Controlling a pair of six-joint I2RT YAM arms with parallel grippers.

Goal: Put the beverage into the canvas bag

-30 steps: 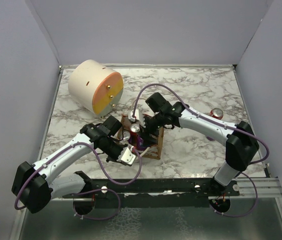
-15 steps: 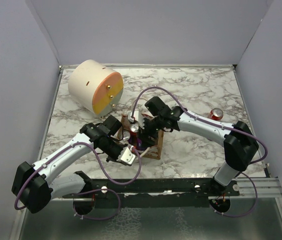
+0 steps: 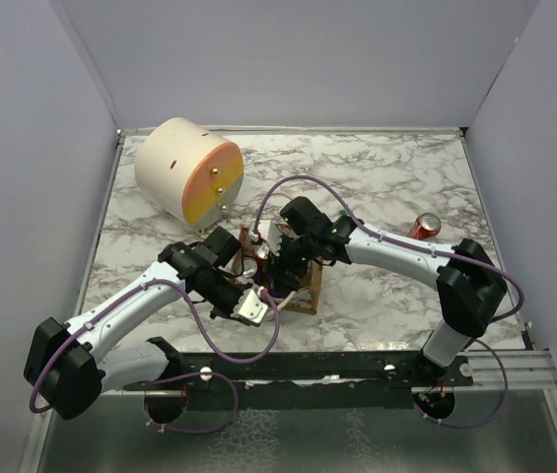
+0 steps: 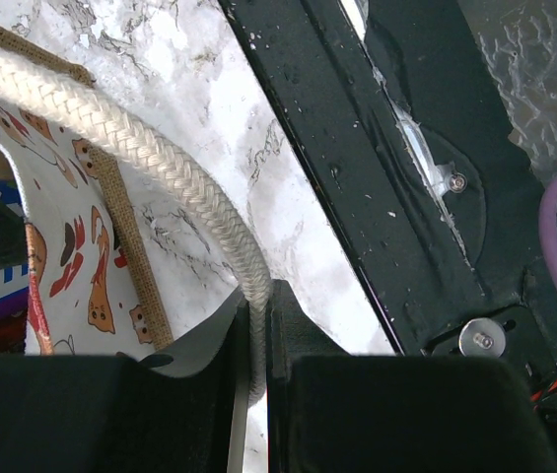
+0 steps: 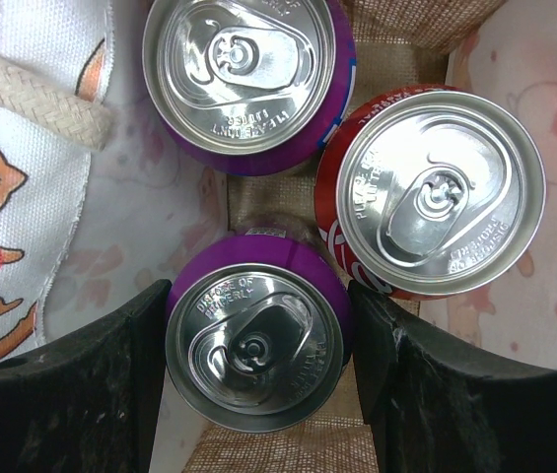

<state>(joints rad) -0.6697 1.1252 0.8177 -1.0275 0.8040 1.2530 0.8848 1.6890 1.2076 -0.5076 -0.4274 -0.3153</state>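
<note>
The canvas bag (image 3: 305,292) stands at the table's front middle, tan-brown with a white printed band (image 4: 61,232). My left gripper (image 3: 252,300) is shut on one cream braided handle (image 4: 120,133), pinched between the jaws (image 4: 256,301). My right gripper (image 3: 286,260) reaches down into the bag's opening. In the right wrist view it (image 5: 258,345) is shut on a purple can (image 5: 255,340), one finger touching each side. A second purple can (image 5: 243,74) and a red can (image 5: 436,192) stand upright inside the bag on its burlap floor (image 5: 258,448).
Another red can (image 3: 426,225) stands on the marble table to the right. A large cream-and-orange cylinder (image 3: 189,172) lies at the back left. The black rail (image 4: 357,168) runs along the table's near edge, close to the bag. Grey walls enclose three sides.
My right gripper has stayed almost in place over the bag with the purple can. The left arm and the bag have stayed in place.
</note>
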